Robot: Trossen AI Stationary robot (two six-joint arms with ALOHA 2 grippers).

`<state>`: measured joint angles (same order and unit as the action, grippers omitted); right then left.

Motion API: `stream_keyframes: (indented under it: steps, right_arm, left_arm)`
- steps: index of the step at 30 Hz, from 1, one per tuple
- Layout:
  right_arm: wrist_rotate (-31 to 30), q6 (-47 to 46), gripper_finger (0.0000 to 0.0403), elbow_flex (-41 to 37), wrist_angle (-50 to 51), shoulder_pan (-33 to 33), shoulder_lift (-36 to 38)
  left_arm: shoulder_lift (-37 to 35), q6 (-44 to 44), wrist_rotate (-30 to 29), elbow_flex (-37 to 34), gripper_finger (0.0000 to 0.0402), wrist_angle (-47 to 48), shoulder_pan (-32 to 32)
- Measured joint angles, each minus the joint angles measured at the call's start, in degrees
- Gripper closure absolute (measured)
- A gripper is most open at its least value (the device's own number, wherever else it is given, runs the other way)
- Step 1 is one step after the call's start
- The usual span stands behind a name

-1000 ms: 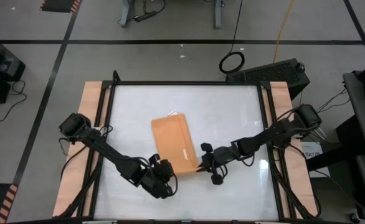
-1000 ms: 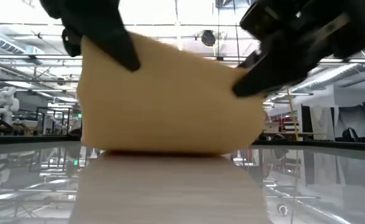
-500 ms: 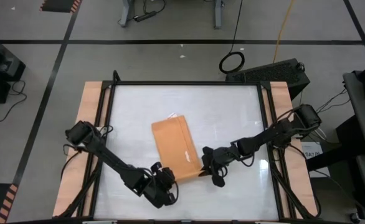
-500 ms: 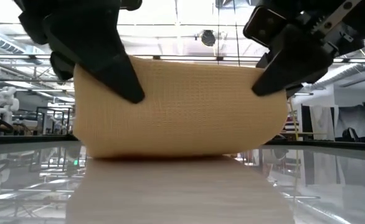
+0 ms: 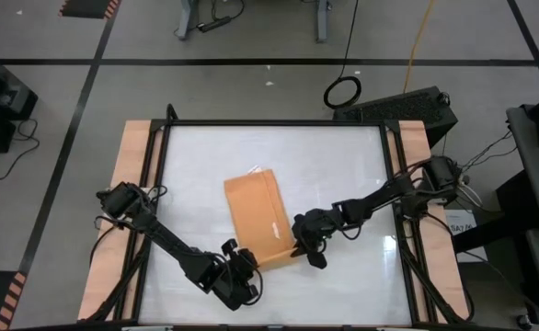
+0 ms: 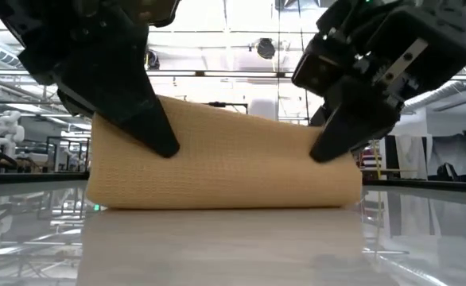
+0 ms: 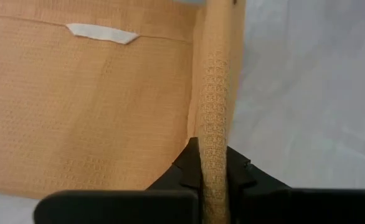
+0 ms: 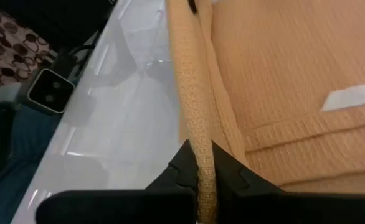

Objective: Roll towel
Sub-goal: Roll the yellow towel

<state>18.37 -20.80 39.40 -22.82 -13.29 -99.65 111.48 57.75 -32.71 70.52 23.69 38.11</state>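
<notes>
Orange-tan towel [image 5: 258,219] lay on my table [image 5: 343,165]; my left end effector [image 5: 248,272] and right end effector [image 5: 299,248] each pinched its near edge.

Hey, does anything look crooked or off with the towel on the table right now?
Only slightly. The towel lies at an angle to the table edges rather than square. Its near edge is lifted and folded over, pinched by the left hand and right hand at each corner. Nothing looks damaged or spilled.
</notes>
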Motion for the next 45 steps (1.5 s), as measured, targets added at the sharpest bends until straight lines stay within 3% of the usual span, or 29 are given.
stream_keyframes:
  steps: [6,11,17,21,25,29,35,41,45]
  right_arm:
    - [0.08,-0.91,0.0399,-0.13,-2.14,0.93,-2.5]
    - [0.06,-1.03,0.0399,-0.24,-1.49,1.34,-2.54]
    - [-0.27,-1.04,0.0399,-0.22,-1.66,1.71,-2.54]
    - [-0.37,-1.05,0.0399,-0.18,-1.63,1.69,-2.54]
    - [-0.44,-1.05,0.0399,-0.16,-1.73,1.68,-2.54]
    - [-0.44,-1.05,0.0399,-0.11,-1.71,1.69,-2.52]
    - [-0.44,-1.03,0.0399,-0.02,-0.99,1.69,-2.5]
    - [-0.44,-1.01,0.0399,0.16,-0.8,1.69,-2.5]
    - [-0.4,-0.63,0.0399,0.3,-1.18,1.69,-2.5]
  left_arm:
    - [0.0,0.0,-0.57,-0.04,0.0358,0.34,-0.04]
    - [0.0,-0.15,-0.49,-0.09,0.0279,0.71,-0.17]
    - [-0.44,-5.31,-4.34,0.82,0.0198,2.67,0.57]
    - [-2.34,-7.33,-6.37,4.05,0.0184,11.25,2.26]
    - [-4.12,-10.81,-13.82,6.43,0.0183,15.31,4.55]
    - [-3.63,-16.43,-14.92,4.8,0.0202,7.4,4.74]
    - [0.76,-17.42,-15.32,3.66,0.0277,4.32,3.73]
    - [2.56,-10.11,-11.77,3.63,0.0383,8.01,2.78]
    - [2.47,-5.15,-11.61,2.4,0.0395,8.21,3.44]
